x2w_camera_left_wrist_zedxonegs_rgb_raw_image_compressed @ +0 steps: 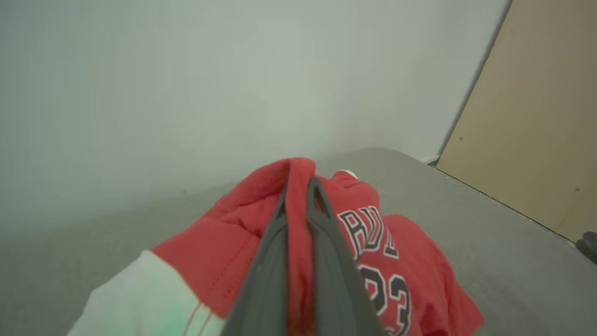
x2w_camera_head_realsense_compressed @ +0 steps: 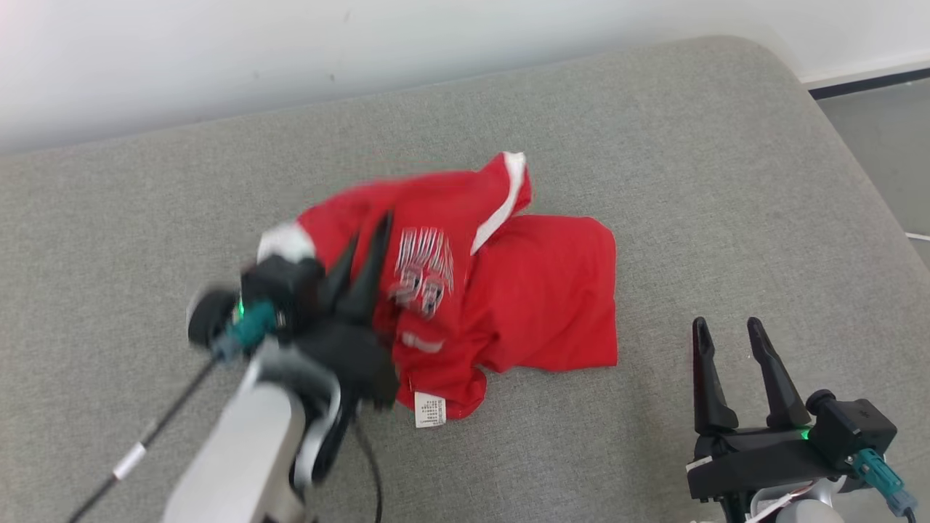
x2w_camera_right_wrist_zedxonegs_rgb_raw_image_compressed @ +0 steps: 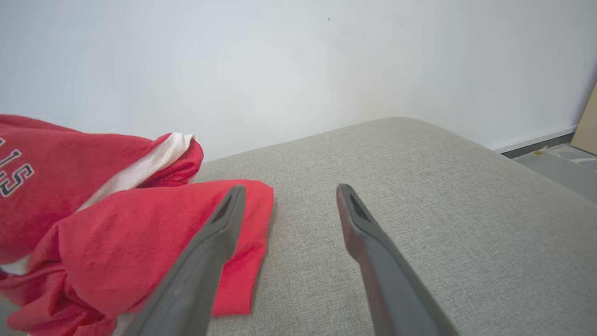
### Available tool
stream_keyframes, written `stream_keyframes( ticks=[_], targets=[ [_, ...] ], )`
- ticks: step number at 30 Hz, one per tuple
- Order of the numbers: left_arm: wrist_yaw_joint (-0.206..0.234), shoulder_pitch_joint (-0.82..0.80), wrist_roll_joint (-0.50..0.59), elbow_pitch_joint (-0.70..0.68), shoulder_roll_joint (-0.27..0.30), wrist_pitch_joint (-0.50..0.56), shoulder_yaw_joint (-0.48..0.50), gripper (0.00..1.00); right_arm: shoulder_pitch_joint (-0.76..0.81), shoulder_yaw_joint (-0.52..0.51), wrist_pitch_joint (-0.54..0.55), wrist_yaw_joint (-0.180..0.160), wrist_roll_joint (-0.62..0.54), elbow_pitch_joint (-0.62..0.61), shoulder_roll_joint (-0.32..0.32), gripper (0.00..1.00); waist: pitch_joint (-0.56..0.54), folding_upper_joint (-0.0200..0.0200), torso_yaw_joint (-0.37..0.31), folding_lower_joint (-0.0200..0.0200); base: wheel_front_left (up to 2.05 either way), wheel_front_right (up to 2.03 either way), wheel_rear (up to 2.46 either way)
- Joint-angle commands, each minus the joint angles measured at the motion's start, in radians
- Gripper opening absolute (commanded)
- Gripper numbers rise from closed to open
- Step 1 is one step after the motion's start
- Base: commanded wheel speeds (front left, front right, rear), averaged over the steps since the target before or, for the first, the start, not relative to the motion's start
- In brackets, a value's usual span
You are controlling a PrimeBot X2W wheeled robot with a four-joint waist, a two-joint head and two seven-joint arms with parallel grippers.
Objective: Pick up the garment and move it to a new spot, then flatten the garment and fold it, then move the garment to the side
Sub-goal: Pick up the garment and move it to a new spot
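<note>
**Grey pad [x2w_camera_head_realsense_compressed: 654, 145], red garment [x2w_camera_head_realsense_compressed: 538, 290] pinched at its left**

I see it crumpled mid-pad, its long axis running left to right. My left gripper [x2w_camera_head_realsense_compressed: 372, 231] is clamped on a raised fold. My right gripper [x2w_camera_head_realsense_compressed: 726, 325], fingers spread and empty, sits just right of the garment and nearer. The print [x2w_camera_head_realsense_compressed: 425, 280] reads "23"; the tag [x2w_camera_head_realsense_compressed: 429, 409] is illegible.

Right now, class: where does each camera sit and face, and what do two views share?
Head: up high, looking down at red shirt, grey cushion; left hand, right hand show.
Left wrist: on left arm, facing wall; shut fingers pinch shirt.
Right wrist: on right arm, facing wall over cushion; open fingers.
Shared: shirt, cushion.
</note>
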Motion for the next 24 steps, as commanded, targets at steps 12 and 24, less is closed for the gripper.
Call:
stream_keyframes(
  ticks=[12,24],
  targets=[
    [-0.009,0.079,0.023,0.160,-0.028,-0.133,-0.045,1.00,-0.003,0.003,-0.001,-0.002,-0.010,0.014,0.001,1.00,-0.016,0.0000,0.019,0.0000,0.00,0.00,0.00],
    [0.069,0.174,0.053,-0.026,0.049,-0.235,0.094,1.00,0.055,-0.023,-0.001,-0.002,-0.039,-0.011,0.001,1.00,-0.107,0.0000,0.112,0.0000,0.00,0.00,0.00]
  ],
)
